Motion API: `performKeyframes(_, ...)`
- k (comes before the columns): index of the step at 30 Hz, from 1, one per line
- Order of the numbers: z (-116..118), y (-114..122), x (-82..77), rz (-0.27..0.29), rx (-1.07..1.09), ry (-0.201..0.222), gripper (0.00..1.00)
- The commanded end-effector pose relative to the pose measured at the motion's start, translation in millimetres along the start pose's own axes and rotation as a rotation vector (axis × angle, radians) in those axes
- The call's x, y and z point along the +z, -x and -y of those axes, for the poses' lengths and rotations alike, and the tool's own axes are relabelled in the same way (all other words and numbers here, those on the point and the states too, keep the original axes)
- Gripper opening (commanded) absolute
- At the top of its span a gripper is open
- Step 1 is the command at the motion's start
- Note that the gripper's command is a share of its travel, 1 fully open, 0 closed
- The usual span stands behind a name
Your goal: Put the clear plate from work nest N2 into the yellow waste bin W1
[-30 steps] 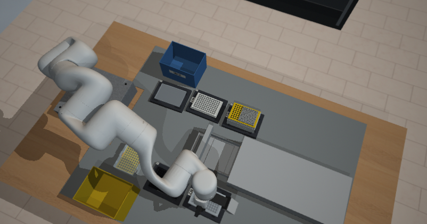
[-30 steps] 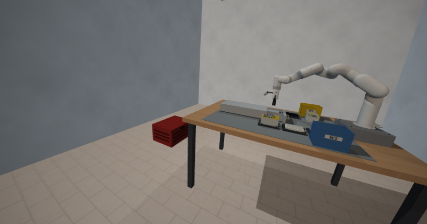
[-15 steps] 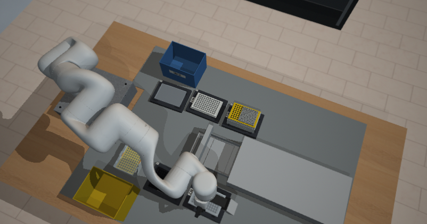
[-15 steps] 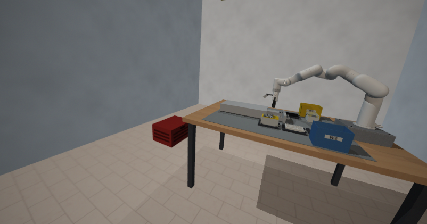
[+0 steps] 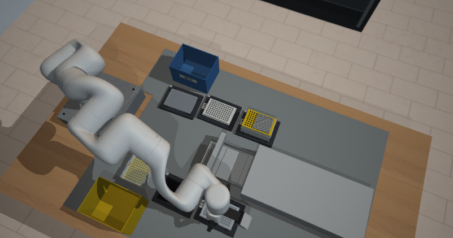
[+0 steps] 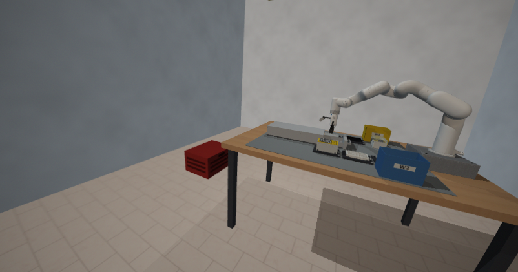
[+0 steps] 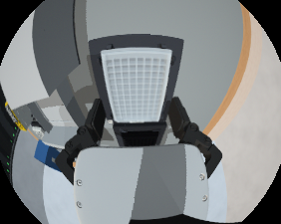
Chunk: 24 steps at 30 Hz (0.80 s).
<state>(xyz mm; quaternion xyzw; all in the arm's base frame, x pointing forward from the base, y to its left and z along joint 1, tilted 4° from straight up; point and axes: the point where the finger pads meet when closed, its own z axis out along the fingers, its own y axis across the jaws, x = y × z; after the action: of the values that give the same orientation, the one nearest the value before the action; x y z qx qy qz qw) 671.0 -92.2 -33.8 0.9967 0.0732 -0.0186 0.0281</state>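
Clear plate (image 7: 137,84) in nest (image 7: 97,51) — jaws apart.

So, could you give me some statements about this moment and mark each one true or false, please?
1. The gripper is open and holds nothing. True.
2. The clear plate already lies in the yellow bin. False: it sits in its black nest, right below the gripper.
3. The blue bin stands at the far end of the mat from the yellow bin. True.
4. The fingers are closed on the plate's long sides. False: they stand spread wide on either side of the plate's near end, and no grip shows.
5. The blue bin carries the label W1. False: the exterior view shows W2 on it.
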Motion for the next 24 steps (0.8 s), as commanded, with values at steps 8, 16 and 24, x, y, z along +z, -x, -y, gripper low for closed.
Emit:
performKeyframes(8,-0.6,-2.2,2.9,-0.006,0.000,0.001,1.00)
performKeyframes(16,-0.6,-2.2,3.6,-0.006,0.000,0.001,1.00)
performKeyframes(24,-0.6,-2.2,8.2,-0.006,0.000,0.001,1.00)
